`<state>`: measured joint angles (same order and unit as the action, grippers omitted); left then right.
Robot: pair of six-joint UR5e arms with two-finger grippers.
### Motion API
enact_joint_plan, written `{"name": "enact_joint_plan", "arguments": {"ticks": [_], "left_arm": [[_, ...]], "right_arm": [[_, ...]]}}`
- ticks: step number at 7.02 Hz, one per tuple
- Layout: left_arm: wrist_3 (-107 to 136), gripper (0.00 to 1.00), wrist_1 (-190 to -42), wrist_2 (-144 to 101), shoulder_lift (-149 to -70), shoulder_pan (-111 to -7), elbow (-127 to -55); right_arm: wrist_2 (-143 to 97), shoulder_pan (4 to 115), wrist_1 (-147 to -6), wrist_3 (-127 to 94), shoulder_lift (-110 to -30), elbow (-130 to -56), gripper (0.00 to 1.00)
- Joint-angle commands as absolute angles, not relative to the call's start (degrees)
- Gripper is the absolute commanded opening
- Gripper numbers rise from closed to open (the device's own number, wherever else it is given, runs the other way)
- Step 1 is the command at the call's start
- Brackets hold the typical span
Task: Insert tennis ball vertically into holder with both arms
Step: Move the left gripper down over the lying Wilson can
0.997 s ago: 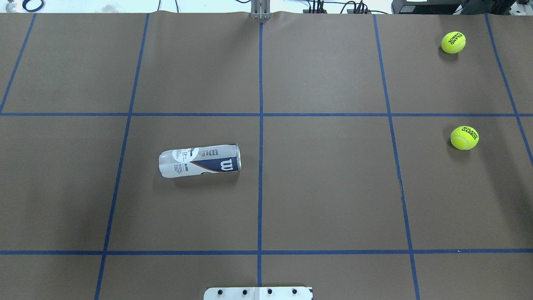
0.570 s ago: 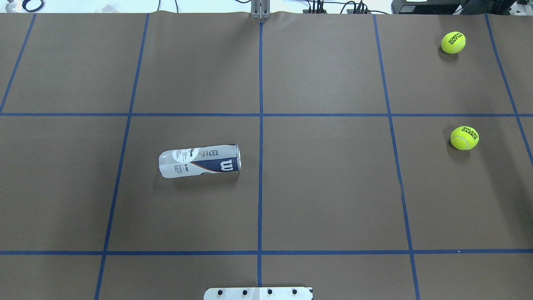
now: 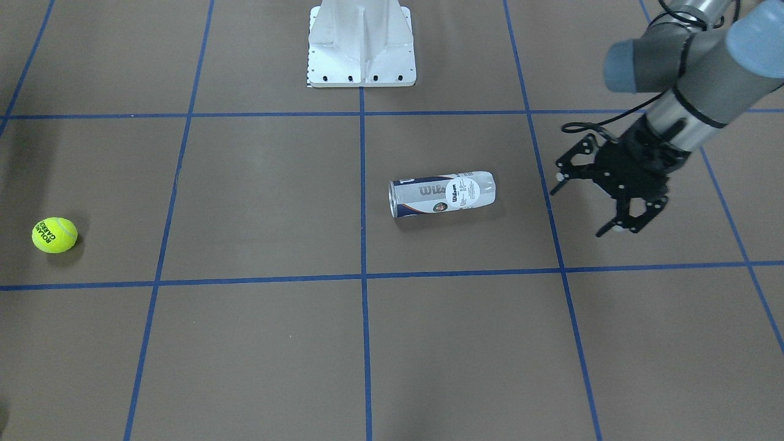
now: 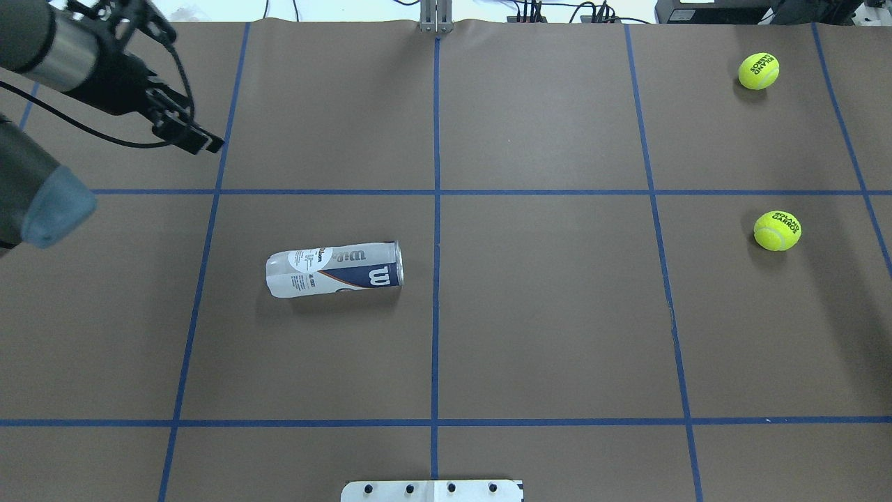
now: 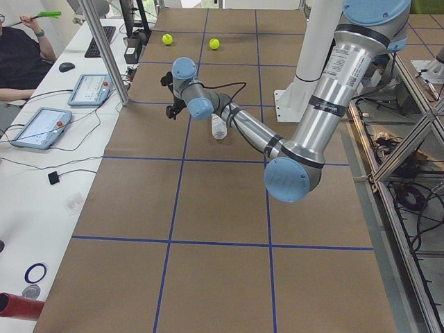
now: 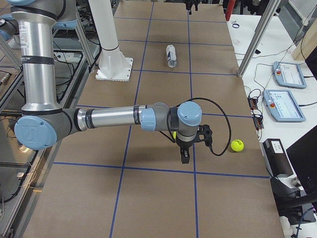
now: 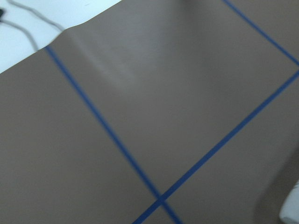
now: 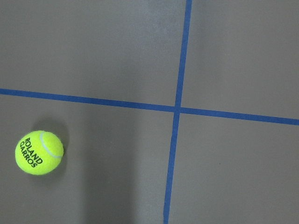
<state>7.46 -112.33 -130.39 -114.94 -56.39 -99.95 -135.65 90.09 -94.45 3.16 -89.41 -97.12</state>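
Note:
The holder (image 4: pixel 334 268), a clear can with a white-and-navy label, lies on its side left of the table's middle, its silver rim toward the centre line; it also shows as the holder (image 3: pixel 441 193). One tennis ball (image 4: pixel 778 231) rests at the right, and a second ball (image 4: pixel 759 71) at the far right corner. My left gripper (image 3: pixel 585 205) hangs open and empty above the table, well apart from the can. My right gripper (image 6: pixel 184 156) hovers near a ball (image 6: pixel 237 145); it is open and empty. The right wrist view shows a tennis ball (image 8: pixel 39 152) at lower left.
The white pedestal (image 3: pixel 361 43) stands at the robot's side of the table. Blue tape lines divide the brown table (image 4: pixel 543 314) into squares. A seated person (image 5: pixel 24 41) and tablets (image 5: pixel 41 127) are beside the table's far edge.
My left arm and its open gripper have come into the overhead view at the upper left, where no arm showed before. The can and both balls lie where they were.

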Motion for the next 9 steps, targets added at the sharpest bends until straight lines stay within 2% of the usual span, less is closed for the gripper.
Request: {"name": "enact_joint_plan", "arguments": {"ticks": [1,2,5,7,9], "left_arm": [[-4.9,0.98,-103.2,-126.4,-121.9,-50.3,-99.6],[-10.4,0.99,-97.6,-121.3,-125.6,-48.2,-99.8],[-10.1,0.99,-96.6,-107.7,-127.0,-34.8,-99.2],[-10.0,0.99,-96.7,-107.5,-128.1,-32.6,-98.1],[-10.1,0.99,-96.9,-107.4,-131.0,-31.5,-93.4]], "right_arm": [[-136.0,90.1,-94.5,3.2,-89.4,-97.1,1.0],[-136.7,90.1,-94.5,3.2,-89.5,-97.1,1.0],[-137.8,90.1,-94.6,3.2,-89.4,-97.2,1.0],[-137.8,90.1,-94.7,3.2,-89.5,-97.2,1.0],[-137.8,90.1,-94.7,3.2,-89.6,-97.1,1.0]]}}
